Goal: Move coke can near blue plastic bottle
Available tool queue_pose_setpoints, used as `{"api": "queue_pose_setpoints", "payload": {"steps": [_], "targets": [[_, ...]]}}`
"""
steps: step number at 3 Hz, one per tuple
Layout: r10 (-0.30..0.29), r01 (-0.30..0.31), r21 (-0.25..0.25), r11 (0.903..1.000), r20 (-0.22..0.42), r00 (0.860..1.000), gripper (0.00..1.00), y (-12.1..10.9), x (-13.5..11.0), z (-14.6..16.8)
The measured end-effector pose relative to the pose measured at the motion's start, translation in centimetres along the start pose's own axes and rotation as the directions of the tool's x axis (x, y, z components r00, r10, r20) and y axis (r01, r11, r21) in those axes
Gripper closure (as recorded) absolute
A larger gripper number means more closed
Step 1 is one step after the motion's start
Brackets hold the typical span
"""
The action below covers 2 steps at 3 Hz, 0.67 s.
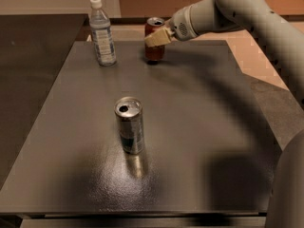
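Note:
The coke can [154, 49], dark red with a silver top, is at the far edge of the dark table [190, 127], a short way right of the blue plastic bottle [102, 32]. The bottle stands upright with a white cap and pale label at the far left. My gripper [157, 37] reaches in from the right and is shut on the coke can's upper part; one beige finger [156, 38] shows across the can's front. The can's base is at or just above the table surface.
A taller, slim silver-and-dark can [129, 126] stands upright in the middle of the table, well in front of the other things. My arm [237, 8] spans the far right. The floor lies beyond the table's right edge [259, 113].

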<state>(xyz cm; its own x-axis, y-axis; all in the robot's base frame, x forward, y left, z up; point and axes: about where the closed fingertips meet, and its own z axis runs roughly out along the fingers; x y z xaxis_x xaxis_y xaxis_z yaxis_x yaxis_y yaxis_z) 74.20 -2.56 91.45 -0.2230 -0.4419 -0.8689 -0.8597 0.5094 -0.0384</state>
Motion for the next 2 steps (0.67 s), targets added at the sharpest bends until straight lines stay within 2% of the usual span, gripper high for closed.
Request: {"api": "queue_pose_setpoints", "payload": {"steps": [1, 2], "targets": [[-0.052, 0.058, -0.142, 0.9882, 0.049, 0.997, 1.0, 4.5, -3.1, 1.8], [-0.079, 0.082, -0.2, 0.9763, 0.023, 0.997, 1.0, 6.9, -3.3, 4.0]]}}
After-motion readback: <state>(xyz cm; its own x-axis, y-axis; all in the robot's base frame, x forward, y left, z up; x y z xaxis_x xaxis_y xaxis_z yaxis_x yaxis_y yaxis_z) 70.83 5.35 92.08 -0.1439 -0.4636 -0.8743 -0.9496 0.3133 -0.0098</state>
